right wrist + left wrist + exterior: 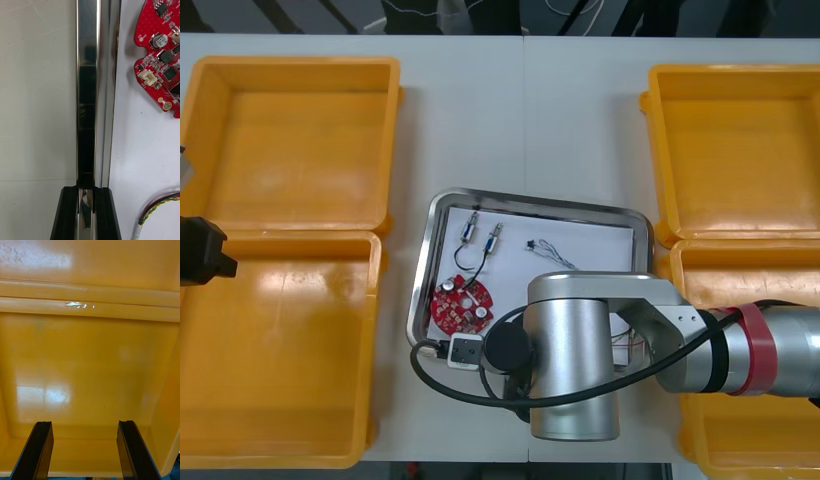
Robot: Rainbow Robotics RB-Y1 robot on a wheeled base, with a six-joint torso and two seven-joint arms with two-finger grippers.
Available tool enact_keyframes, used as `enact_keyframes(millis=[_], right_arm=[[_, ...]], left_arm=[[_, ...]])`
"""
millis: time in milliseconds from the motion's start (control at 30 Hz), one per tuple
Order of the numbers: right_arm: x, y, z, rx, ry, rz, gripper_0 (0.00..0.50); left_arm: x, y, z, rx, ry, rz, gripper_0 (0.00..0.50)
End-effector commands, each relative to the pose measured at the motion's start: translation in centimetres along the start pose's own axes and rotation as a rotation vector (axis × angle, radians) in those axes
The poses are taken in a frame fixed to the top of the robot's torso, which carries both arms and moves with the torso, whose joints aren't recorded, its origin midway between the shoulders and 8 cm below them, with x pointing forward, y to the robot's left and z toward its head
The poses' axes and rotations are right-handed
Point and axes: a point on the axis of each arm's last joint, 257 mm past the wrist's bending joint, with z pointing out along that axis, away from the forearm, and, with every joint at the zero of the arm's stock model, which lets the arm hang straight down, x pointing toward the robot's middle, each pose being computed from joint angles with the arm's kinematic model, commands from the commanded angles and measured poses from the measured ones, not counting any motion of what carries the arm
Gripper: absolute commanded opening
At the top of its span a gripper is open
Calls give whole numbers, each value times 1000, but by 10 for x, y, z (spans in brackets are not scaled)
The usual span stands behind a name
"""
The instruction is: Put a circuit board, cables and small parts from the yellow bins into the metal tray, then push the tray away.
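"Mostly done? Inside the metal tray (88, 93), just beside the right gripper (87, 190): circuit board (161, 48) and red and yellow cable (159, 208)."

"Looks so — only the push left. Clamped on the tray's rim, parted just by its thickness. Over a bare yellow bin (90, 363), left gripper (84, 425) spread wide — holding nothing."

We see a robotics or electronics workshop: a light bench (580, 110) carries yellow bins (290, 140) along its left and right edges, and between them a metal tray (540, 204) holds a red circuit board (463, 303) and cables (552, 250).
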Motion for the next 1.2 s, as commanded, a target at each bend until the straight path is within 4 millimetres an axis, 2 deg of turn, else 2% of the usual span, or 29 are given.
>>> enact_keyframes(millis=[33,533,1033,1200], right_arm=[[-22,7,-14,9,-49,-105,0],[-26,5,-19,49,-58,-170,0],[-27,-11,-20,91,-53,-168,0],[-25,-22,-15,119,-39,-159,0]], left_arm=[[-6,17,-15,-58,-34,85,500],[-6,17,-15,-58,-34,85,500],[-6,17,-15,-58,-34,85,500],[-6,17,-15,-58,-34,85,500]])
